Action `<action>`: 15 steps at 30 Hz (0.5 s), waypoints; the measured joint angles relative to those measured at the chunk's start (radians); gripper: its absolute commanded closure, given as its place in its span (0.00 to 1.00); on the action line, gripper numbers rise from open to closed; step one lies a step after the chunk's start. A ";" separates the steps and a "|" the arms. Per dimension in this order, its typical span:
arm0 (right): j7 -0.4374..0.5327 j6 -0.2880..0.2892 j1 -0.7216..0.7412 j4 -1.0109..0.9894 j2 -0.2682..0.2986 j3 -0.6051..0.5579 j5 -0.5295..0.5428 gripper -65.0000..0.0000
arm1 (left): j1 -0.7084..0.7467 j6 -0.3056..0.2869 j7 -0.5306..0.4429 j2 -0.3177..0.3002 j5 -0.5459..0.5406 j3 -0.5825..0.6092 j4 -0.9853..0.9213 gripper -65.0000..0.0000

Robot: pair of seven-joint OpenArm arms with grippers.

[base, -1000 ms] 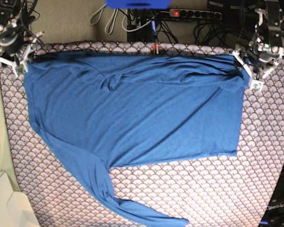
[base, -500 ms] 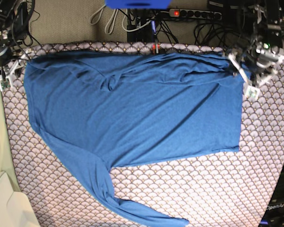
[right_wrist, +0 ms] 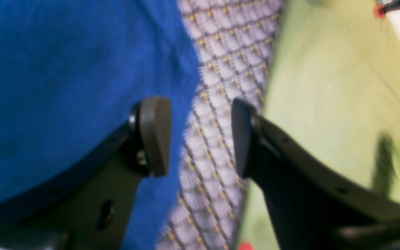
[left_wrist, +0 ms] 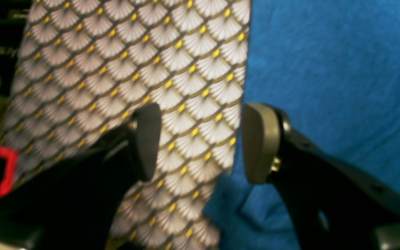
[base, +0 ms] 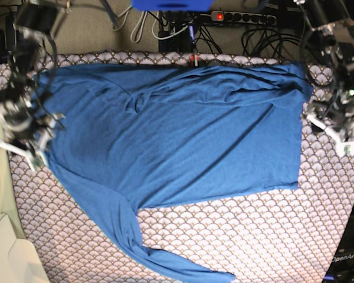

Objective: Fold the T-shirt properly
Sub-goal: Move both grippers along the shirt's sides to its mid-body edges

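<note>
- Beside the edge of the T-shirt [base: 165, 147], on the base view's right, the left gripper [base: 335, 131] hangs with its two pads spread apart and nothing between them.
- In the left wrist view, the left gripper [left_wrist: 201, 142] frames bare scallop-patterned cloth [left_wrist: 134, 69]; its lighter pad [left_wrist: 260, 142] sits just over the T-shirt [left_wrist: 342, 86] border, and its darker pad is over the cloth alone.
- On the other side of the T-shirt, at the base view's left, the right gripper [base: 23, 147] is also released, holding nothing.
- In the right wrist view, the right gripper [right_wrist: 200, 135] straddles a strip of the patterned cloth [right_wrist: 221, 52]; one pad [right_wrist: 155, 135] is over the blue T-shirt [right_wrist: 64, 69], the other is toward a pale green surface [right_wrist: 342, 86] beyond the cloth's edge.
- The T-shirt lies spread flat on the scallop-patterned cloth [base: 253, 236], which covers the table.
- The shirt's body fills the upper and middle part of the cloth, with soft creases along its top border.
- One long sleeve [base: 147, 247] runs from the shirt's lower left corner toward the cloth's near edge, ending close to it.
- Beyond the cloth's far edge, behind the shirt, lie a power strip [base: 242, 17] and tangled cables.
- Both wrist views are blurred.
</note>
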 measured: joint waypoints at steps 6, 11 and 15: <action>-0.008 -0.005 0.244 -0.340 0.010 -0.052 -0.062 0.55 | -0.145 0.001 -0.026 0.003 0.000 0.042 -0.145 0.45; 0.063 -0.008 0.444 -0.664 0.034 -0.054 -0.065 0.55 | -0.244 0.005 -0.193 0.003 0.007 0.040 -0.314 0.45; 0.200 -0.007 0.523 -0.846 0.040 -0.055 -0.059 0.55 | -0.316 0.013 -0.311 -0.005 0.011 0.073 -0.453 0.45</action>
